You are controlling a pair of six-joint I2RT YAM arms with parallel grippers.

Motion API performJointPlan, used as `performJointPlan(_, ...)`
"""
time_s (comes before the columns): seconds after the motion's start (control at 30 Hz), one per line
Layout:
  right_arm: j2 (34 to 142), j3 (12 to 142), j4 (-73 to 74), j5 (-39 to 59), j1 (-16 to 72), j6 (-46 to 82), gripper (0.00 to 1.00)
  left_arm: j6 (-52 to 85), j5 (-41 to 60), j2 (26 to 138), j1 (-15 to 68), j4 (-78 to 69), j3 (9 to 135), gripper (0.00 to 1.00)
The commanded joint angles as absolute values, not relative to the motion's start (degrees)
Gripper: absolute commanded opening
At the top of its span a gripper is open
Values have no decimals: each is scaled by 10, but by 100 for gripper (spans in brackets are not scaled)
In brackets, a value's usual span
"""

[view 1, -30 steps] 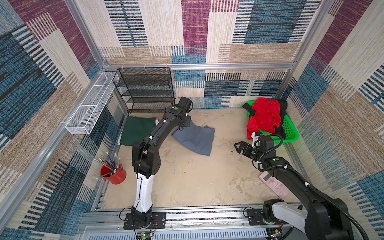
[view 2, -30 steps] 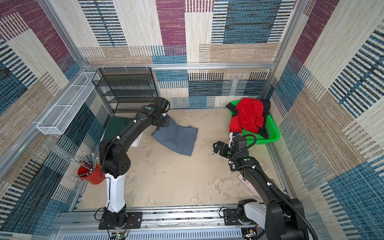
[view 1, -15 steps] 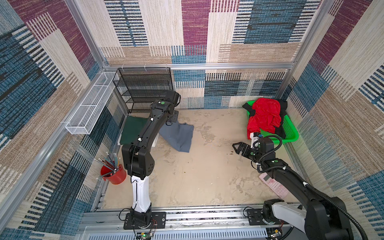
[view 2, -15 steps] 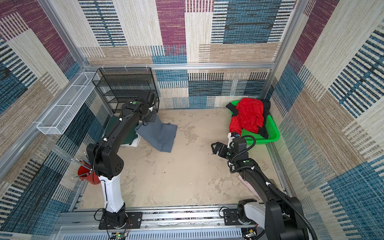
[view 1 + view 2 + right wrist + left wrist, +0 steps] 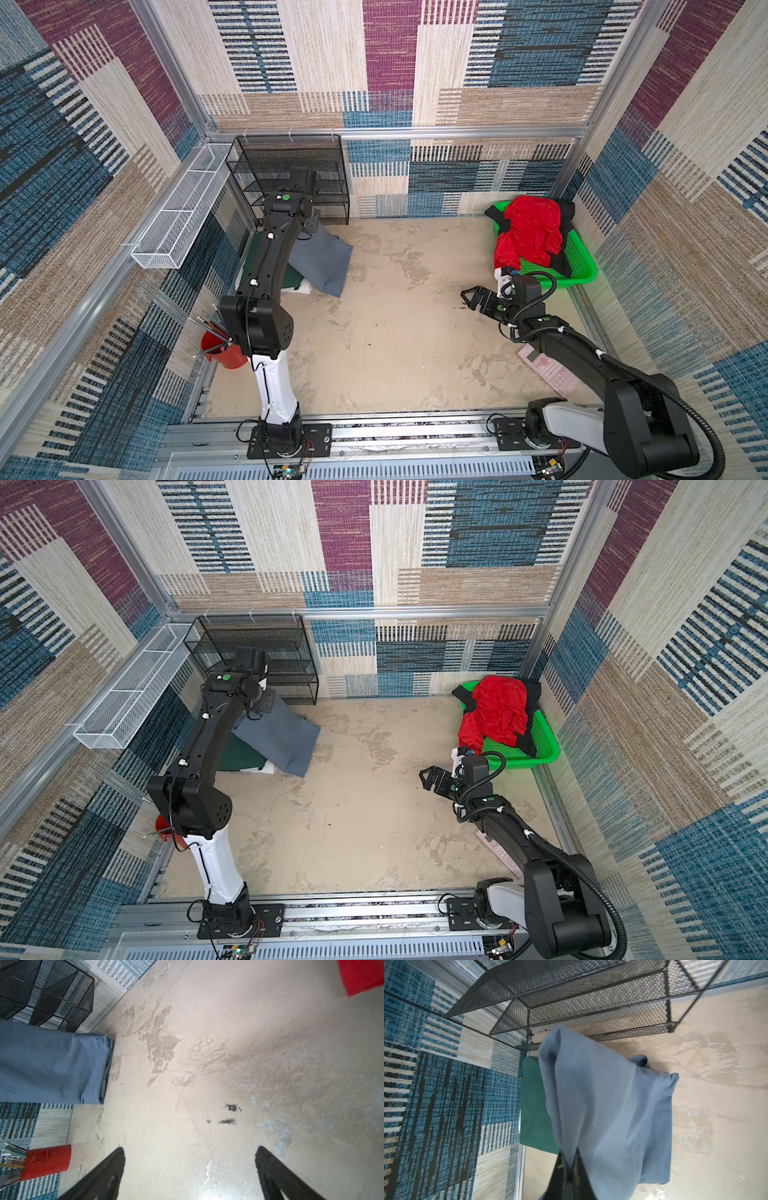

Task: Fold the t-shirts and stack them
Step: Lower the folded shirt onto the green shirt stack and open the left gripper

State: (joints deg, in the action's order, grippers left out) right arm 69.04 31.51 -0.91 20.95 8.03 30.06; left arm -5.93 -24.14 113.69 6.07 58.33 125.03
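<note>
Top views both show a stained beige table (image 5: 395, 332) boxed by patchwork carpet walls (image 5: 390, 62). The left gripper (image 5: 569, 1160) pinches the grey t-shirt (image 5: 612, 1105) hanging over the dark green t-shirt (image 5: 535, 1105) by the left wall; the right gripper (image 5: 191, 1149) hovers spread, empty. The red t-shirt (image 5: 530, 232) hides most of the black t-shirt (image 5: 567, 210) in the basket (image 5: 582, 270).

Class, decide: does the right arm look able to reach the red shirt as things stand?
Probably yes. The right gripper is open and empty, close beside the basket, and the red shirt lies on top with nothing over it.
</note>
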Motion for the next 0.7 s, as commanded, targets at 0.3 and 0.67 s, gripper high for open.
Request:
performJointPlan(0.3,704,335,-2,201,81,290,99,-81,-256,1119,-3,492,1273,0)
performJointPlan(0.67,711,343,-3,215,81,293,99,-61,-313,1144,-33,477,1267,0)
